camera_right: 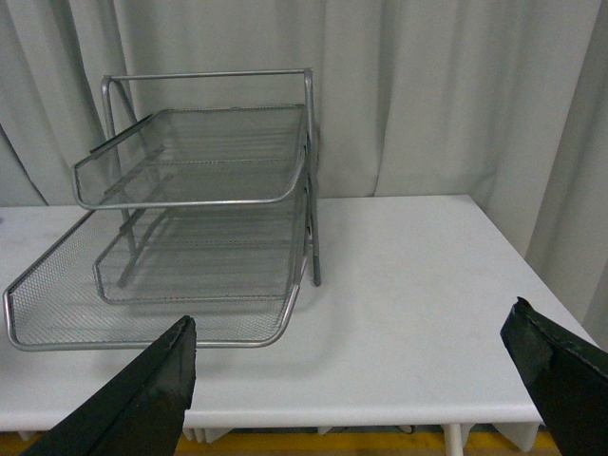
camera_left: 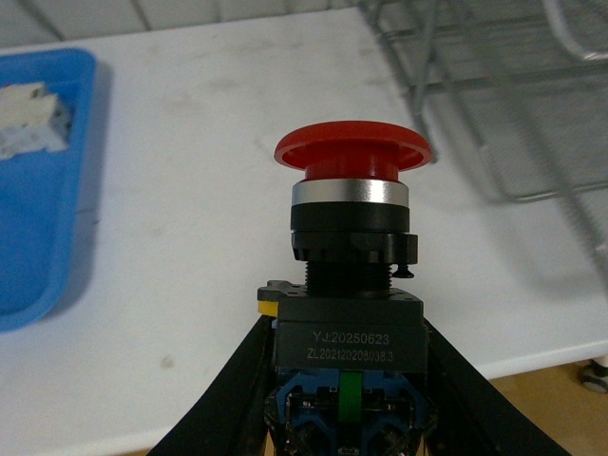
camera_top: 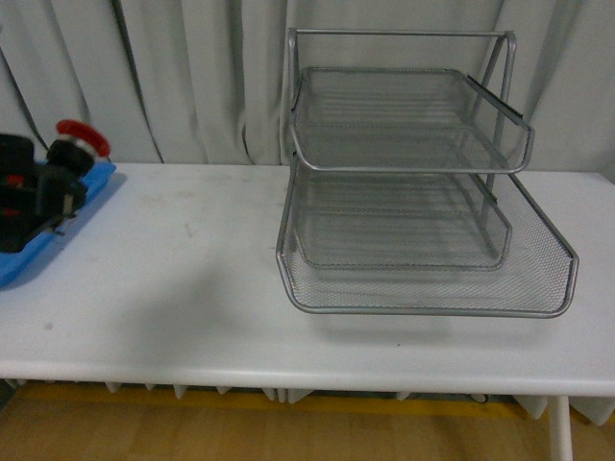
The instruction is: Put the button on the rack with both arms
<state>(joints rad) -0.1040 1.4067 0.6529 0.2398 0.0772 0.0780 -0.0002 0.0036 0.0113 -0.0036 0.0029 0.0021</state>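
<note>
Across the worktop's (camera_top: 192, 288) right half, toward its rear edge, stands the rack (camera_top: 413, 154), three mesh trays in a tubular frame. A blue tray (camera_top: 24, 257) lies at the left edge. The right gripper (camera_right: 351, 380) faces the rack, fingers wide apart. The left gripper (camera_left: 347, 404) is clamped on the button (camera_left: 350, 152), apparently clear of the blue tray and well apart from the rack. A white component (camera_left: 33, 119) rests in that tray.
</note>
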